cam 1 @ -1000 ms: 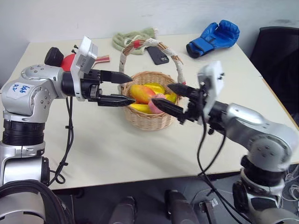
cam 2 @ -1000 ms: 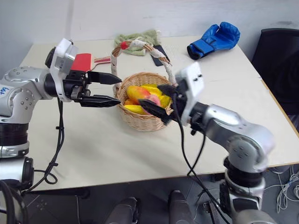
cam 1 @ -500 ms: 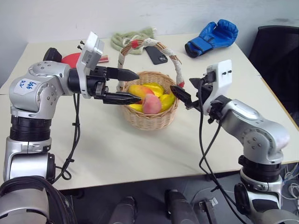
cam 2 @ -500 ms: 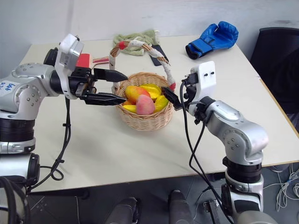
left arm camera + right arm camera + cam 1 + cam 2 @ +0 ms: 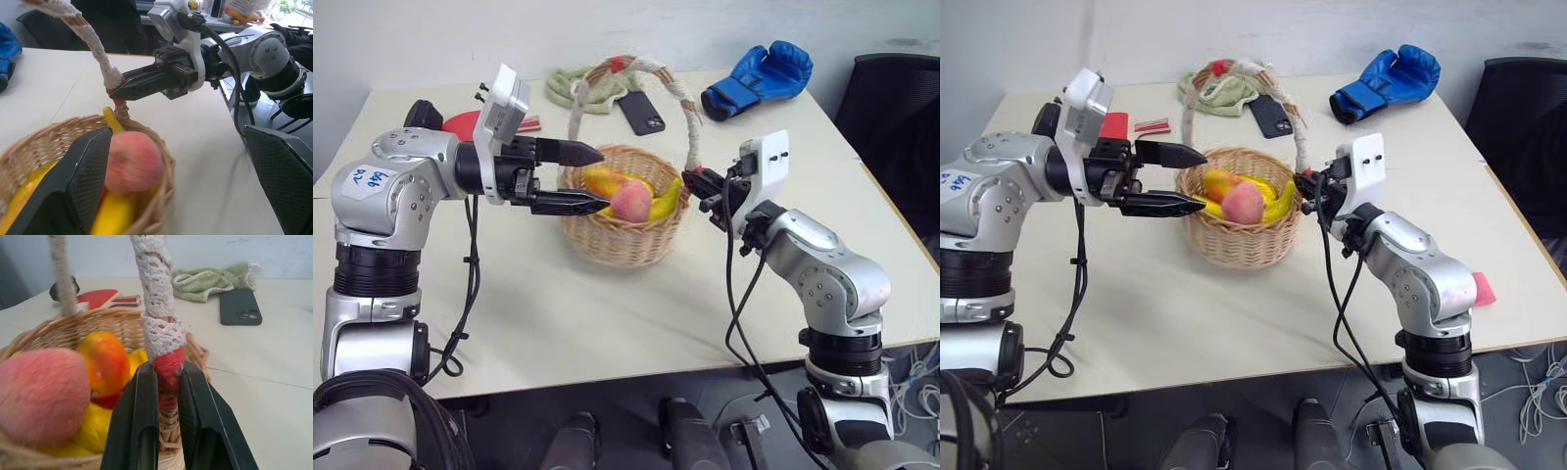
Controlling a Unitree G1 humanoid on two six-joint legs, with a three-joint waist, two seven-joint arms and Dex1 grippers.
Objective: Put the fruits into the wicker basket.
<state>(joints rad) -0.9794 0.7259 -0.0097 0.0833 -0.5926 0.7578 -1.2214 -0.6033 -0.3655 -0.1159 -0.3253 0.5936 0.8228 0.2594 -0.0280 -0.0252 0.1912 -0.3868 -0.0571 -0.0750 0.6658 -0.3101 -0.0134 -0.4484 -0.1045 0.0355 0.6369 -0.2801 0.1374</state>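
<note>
The wicker basket [image 5: 623, 238] stands mid-table, tipped, its white-corded handle [image 5: 658, 76] leaning toward the far side. In it lie a pink peach [image 5: 630, 201], a banana [image 5: 667, 200] and an orange-yellow mango [image 5: 601, 180]. My right gripper [image 5: 692, 182] is shut on the handle's red-tied base [image 5: 168, 373] at the basket's right rim. My left gripper [image 5: 596, 178] stands open over the basket's left rim, holding nothing, with its lower fingertip close to the peach. In the left wrist view the peach [image 5: 132, 161] sits between my own fingers [image 5: 83, 181].
At the far side of the table lie a blue boxing glove [image 5: 759, 78], a black phone [image 5: 641, 113], a green towel [image 5: 579, 83] and a red paddle [image 5: 460, 122]. A small pink block [image 5: 1482, 289] sits at the right table edge. A black chair [image 5: 901, 108] stands at the right.
My right gripper moved forward to the handle's base and shut on it. The basket tipped and its handle swung toward the far side. The left gripper stayed put, open.
</note>
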